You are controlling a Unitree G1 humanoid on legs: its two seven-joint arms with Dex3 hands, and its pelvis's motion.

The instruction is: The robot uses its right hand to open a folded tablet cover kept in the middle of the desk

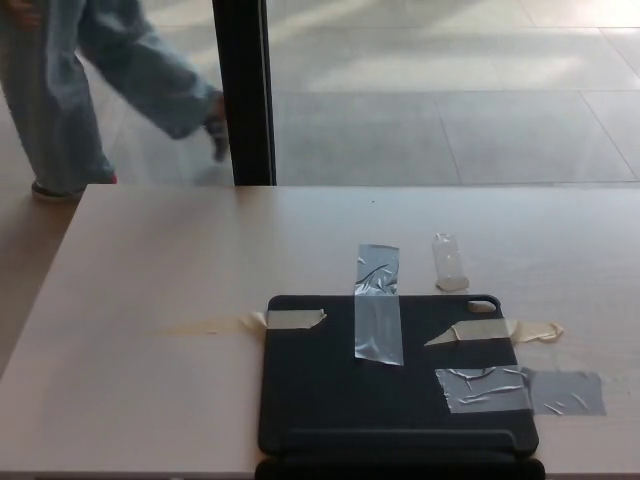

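A black folded tablet cover (330,390) lies flat on the pale desk (150,280), near its front edge and a little right of centre. Strips of tape hold it down: a grey strip (378,302) over its far edge, a grey patch (520,390) at its right side, and beige strips (295,319) at its far corners. The cover is closed. Neither of my hands shows in the head view.
A small clear piece of tape (449,262) sticks to the desk just beyond the cover. A black post (243,90) stands behind the desk. A person's legs (90,80) in light blue trousers are at the far left on the tiled floor.
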